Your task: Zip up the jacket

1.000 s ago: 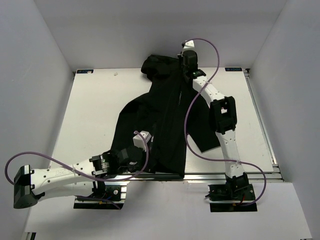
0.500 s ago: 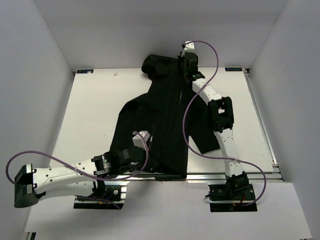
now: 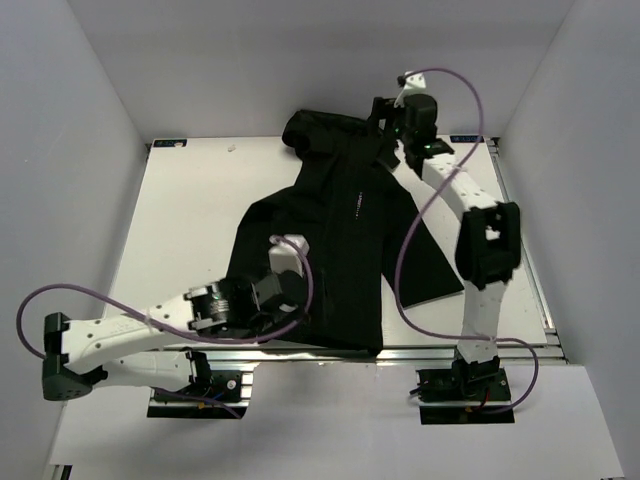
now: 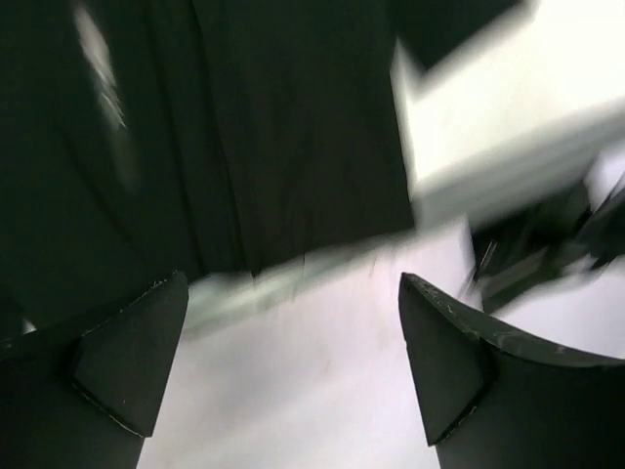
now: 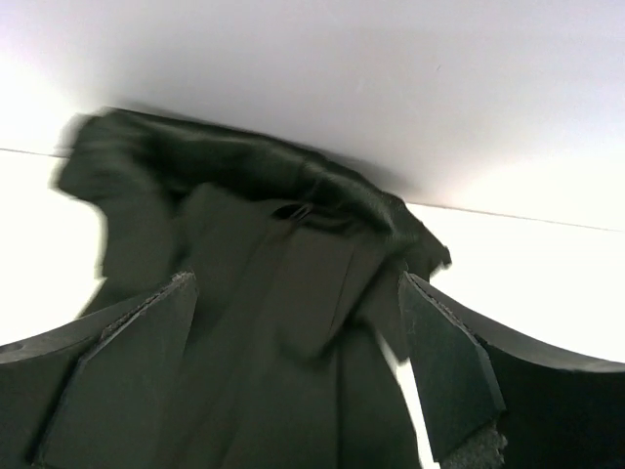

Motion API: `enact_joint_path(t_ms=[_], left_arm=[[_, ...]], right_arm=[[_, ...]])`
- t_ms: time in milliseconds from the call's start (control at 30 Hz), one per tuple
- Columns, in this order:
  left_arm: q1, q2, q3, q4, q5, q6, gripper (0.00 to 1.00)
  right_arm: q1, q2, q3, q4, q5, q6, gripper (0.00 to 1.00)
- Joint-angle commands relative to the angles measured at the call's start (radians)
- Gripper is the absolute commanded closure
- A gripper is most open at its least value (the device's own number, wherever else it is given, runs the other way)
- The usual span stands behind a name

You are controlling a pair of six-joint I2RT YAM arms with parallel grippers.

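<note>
At the near hem of the jacket [image 3: 340,230], the left gripper [image 4: 293,327], clamped a second ago, now stands spread and empty. At the collar, the right gripper [image 5: 298,293] has likewise let go and drawn rightward. The jacket lies mid-table [image 3: 180,220], hem at the near edge, hood against the back wall [image 3: 320,60]. Bare table flanks the jacket, wider on the left.

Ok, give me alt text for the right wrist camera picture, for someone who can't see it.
A black jacket lies on a white table, its bunched hood end up against a pale back wall. The right gripper frames the view from below, its two dark fingers wide apart with nothing between them.
</note>
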Motion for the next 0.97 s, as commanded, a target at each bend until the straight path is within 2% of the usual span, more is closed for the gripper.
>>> enact_joint_path(t_ms=[0, 33, 67, 100, 133, 167, 200, 233, 267, 333, 367, 433, 467, 600, 700, 933], left_arm=[[0.04, -0.061, 0.115, -0.142, -0.325, 0.009, 0.02], [0.063, -0.075, 0.123, -0.121, -0.348, 0.041, 0.02], [0.133, -0.092, 0.109, -0.082, -0.353, 0.087, 0.02], [0.178, -0.124, 0.092, -0.014, -0.347, 0.117, 0.02], [0.222, -0.139, 0.077, 0.03, -0.329, 0.167, 0.02], [0.318, -0.149, 0.057, 0.059, -0.3, 0.19, 0.02], [0.365, -0.15, 0.057, 0.077, -0.259, 0.198, 0.02], [0.405, -0.147, 0.057, 0.099, -0.26, 0.215, 0.02], [0.495, -0.134, 0.062, 0.116, -0.266, 0.227, 0.02], [0.618, -0.05, 0.086, 0.2, -0.165, 0.314, 0.02], [0.767, -0.004, 0.104, 0.208, -0.086, 0.325, 0.02], [0.897, 0.095, 0.157, 0.212, 0.114, 0.345, 0.02], [0.972, 0.163, 0.163, 0.22, 0.133, 0.342, 0.02], [1.034, 0.123, 0.041, 0.456, 0.116, 0.356, 0.02], [1.089, 0.036, -0.022, 0.521, 0.075, 0.373, 0.02], [1.103, -0.106, -0.098, 0.498, -0.002, 0.436, 0.02]], right_arm=[[0.011, -0.286, -0.106, -0.089, 0.009, 0.039, 0.11], [0.003, -0.318, -0.12, -0.152, 0.041, 0.058, 0.11], [-0.005, -0.355, -0.14, -0.228, 0.087, 0.113, 0.11], [-0.017, -0.433, -0.211, -0.319, 0.083, 0.134, 0.1], [-0.047, -0.476, -0.267, -0.335, 0.064, 0.149, 0.11], [-0.063, -0.525, -0.331, -0.34, 0.028, 0.184, 0.11], [-0.083, -0.624, -0.4, -0.323, 0.002, 0.192, 0.11], [-0.112, -0.674, -0.536, -0.312, -0.011, 0.198, 0.11], [-0.12, -0.723, -0.598, -0.307, 0.013, 0.209, 0.11], [-0.135, -0.85, -0.739, -0.32, 0.055, 0.223, 0.11], [-0.137, -0.887, -0.773, -0.327, 0.09, 0.223, 0.11], [-0.14, -0.976, -0.844, -0.378, 0.133, 0.24, 0.11], [-0.14, -1.004, -0.871, -0.379, 0.208, 0.253, 0.11], [-0.14, -1.154, -0.988, -0.379, 0.308, 0.295, 0.11], [-0.14, -1.213, -1.031, -0.379, 0.357, 0.295, 0.11], [-0.14, -1.247, -1.079, -0.346, 0.308, 0.289, 0.1]])
